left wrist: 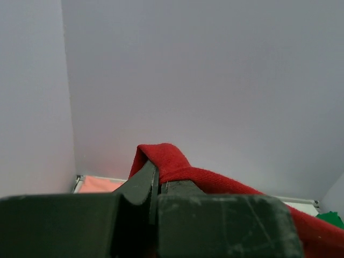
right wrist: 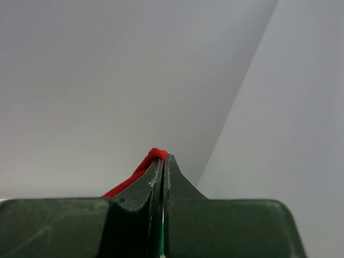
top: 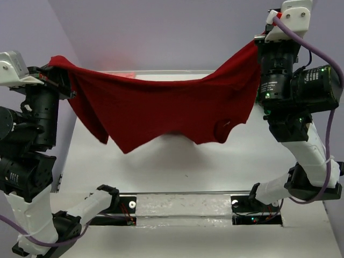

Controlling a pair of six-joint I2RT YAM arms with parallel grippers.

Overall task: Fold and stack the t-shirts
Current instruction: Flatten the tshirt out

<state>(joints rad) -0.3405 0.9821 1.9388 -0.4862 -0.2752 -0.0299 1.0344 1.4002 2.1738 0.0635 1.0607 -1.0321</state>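
Note:
The dark red t-shirt [top: 172, 110] hangs spread in the air between both arms, above the white table [top: 177, 166]. My left gripper [top: 54, 62] is shut on its left top corner, and the red hem [left wrist: 167, 159] folds over the closed tips of my left gripper [left wrist: 157, 172]. My right gripper [top: 257, 43] is shut on the right top corner, higher up; a small red fold [right wrist: 155, 155] pokes out at the tips of my right gripper [right wrist: 163, 161]. The shirt's lower edge sags in points, off the table. A pale salmon pink t-shirt [left wrist: 99, 184] and a bit of the bright green one [left wrist: 332, 217] lie far back.
Pale walls close in the table at the back and on both sides. A metal base rail [top: 183, 207] with both arm mounts runs along the near edge. The left arm's body [top: 29, 140] and the right arm's body [top: 301, 91] stand tall at the sides.

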